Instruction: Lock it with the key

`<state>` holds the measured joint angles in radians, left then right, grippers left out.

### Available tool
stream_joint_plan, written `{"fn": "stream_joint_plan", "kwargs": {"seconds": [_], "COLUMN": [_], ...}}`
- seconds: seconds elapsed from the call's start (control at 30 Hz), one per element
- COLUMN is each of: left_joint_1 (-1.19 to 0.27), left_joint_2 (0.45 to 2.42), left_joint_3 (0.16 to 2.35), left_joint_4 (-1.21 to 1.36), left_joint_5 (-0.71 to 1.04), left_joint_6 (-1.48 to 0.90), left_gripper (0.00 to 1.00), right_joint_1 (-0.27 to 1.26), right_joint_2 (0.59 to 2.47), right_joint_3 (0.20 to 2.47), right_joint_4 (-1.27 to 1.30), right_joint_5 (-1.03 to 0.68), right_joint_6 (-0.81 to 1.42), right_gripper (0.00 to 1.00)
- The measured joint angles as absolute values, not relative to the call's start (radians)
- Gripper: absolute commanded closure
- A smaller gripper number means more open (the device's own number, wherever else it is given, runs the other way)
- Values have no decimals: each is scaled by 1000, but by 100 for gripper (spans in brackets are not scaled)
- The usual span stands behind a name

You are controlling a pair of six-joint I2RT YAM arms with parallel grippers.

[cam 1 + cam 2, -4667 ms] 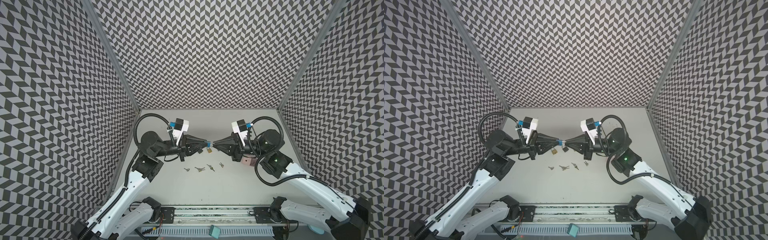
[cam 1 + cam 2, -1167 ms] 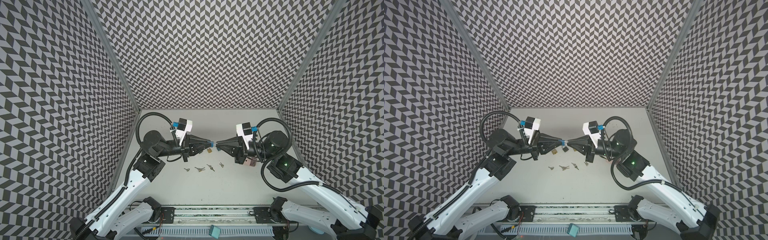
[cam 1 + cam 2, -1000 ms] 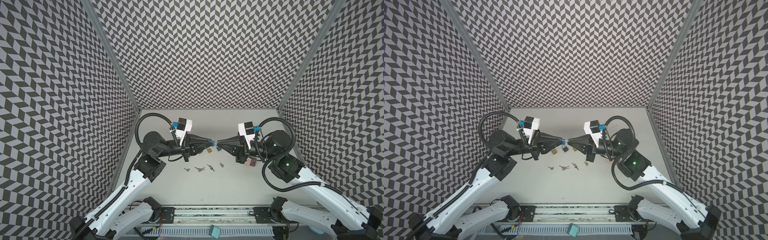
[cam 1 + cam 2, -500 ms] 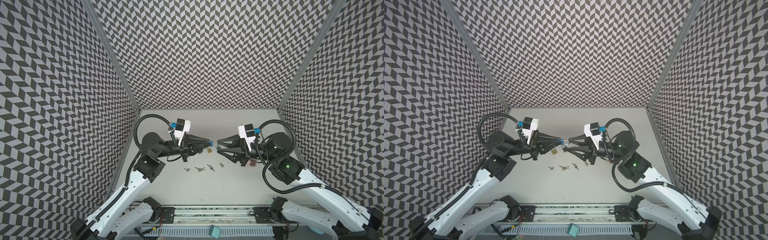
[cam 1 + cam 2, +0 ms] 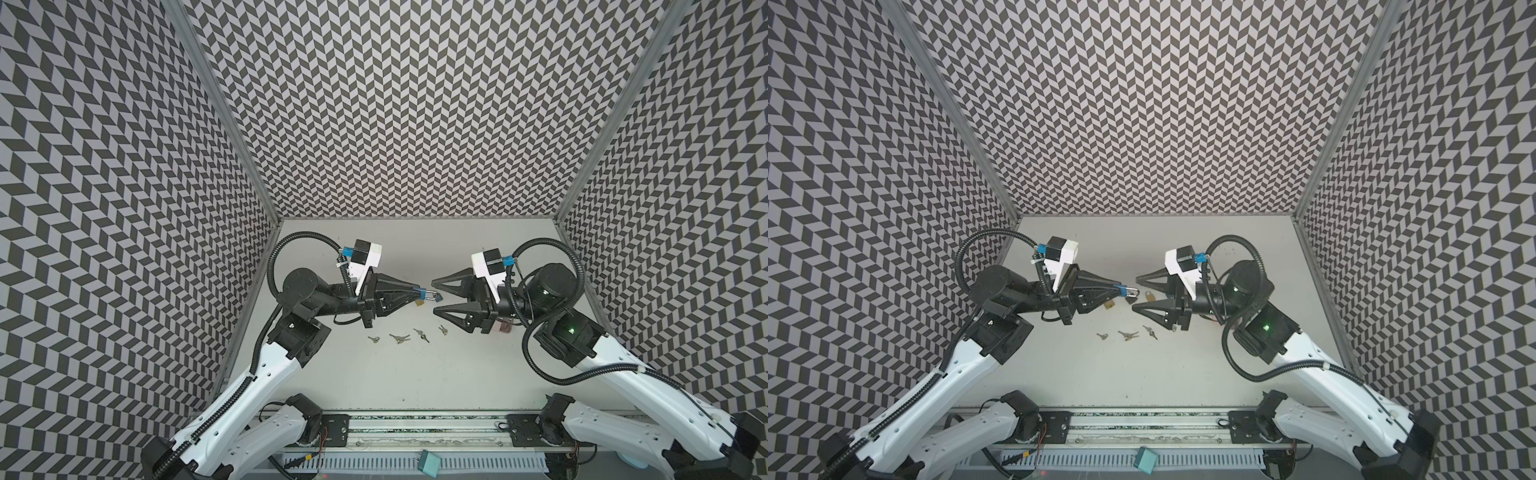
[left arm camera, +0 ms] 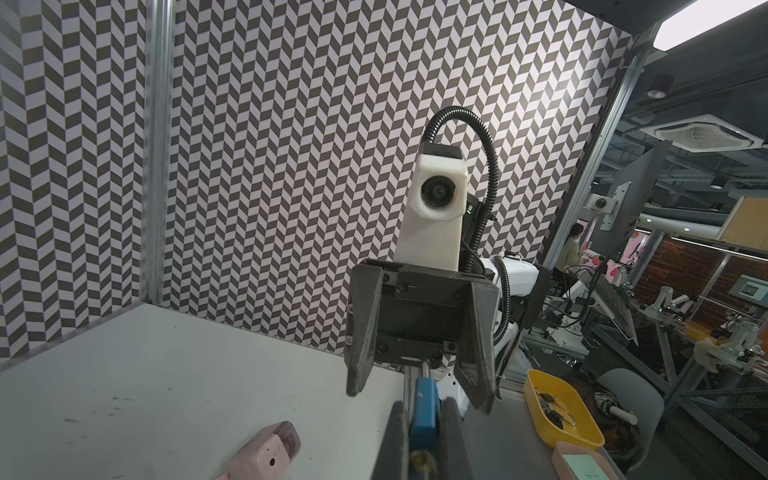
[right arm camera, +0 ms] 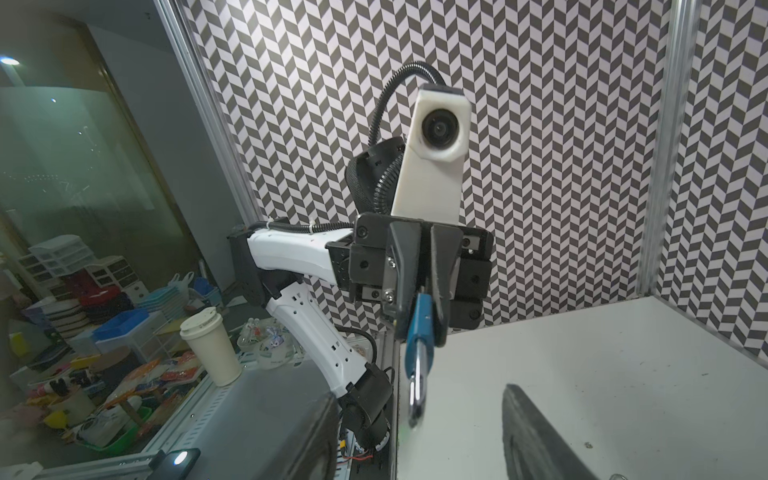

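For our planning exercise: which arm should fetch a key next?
Right, likely. The right gripper is open and empty near the keys; the left gripper is shut on the blue padlock.

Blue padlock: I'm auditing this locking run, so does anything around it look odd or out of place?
The blue padlock with a silver shackle sits clamped in the left gripper, yet the right gripper stands open, gripping nothing, and the small silver keys lie scattered on the white table. Its keyhole is hidden.
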<state>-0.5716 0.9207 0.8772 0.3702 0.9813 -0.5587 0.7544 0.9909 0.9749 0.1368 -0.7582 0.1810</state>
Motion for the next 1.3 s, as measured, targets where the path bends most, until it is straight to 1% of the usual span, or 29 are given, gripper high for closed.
{"fn": "stream_joint_plan", "kwargs": {"seconds": [0.27,0.3,0.43,0.53,0.6,0.73,0.83,0.9,1.0,1.13,1.23,1.3], "left_joint_1": [-589,-590,-590,-590,-590,-590,-590,-590,-590,-590,-590,-590], "left_joint_2": [921,921,921,921,920,914,911,912,915,916,916,916], "left_joint_3": [877,877,877,877,878,878,878,878,878,878,878,878], "left_joint_4": [384,385,387,388,386,371,368,368,368,368,368,368], "left_joint_5": [983,984,984,983,982,976,974,974,975,975,975,977], "left_joint_6": [-567,-567,-567,-567,-565,-549,-543,-543,-543,-543,-543,-543], "left_gripper": [100,100,100,100,100,100,100,100,100,100,100,100], "right_joint_1": [757,757,757,757,757,757,756,756,756,756,757,757], "right_joint_2": [996,992,971,965,958,925,889,868,854,864,887,908], "right_joint_3": [982,982,982,981,980,974,965,959,952,949,949,949], "right_joint_4": [96,96,98,97,78,22,26,52,101,138,163,166], "right_joint_5": [-617,-597,-545,-558,-545,-429,-393,-427,-533,-649,-716,-747], "right_joint_6": [138,136,130,113,91,60,58,56,44,26,26,26], "right_gripper": [58,59,59,57,59,64,64,60,52,47,46,48]}}
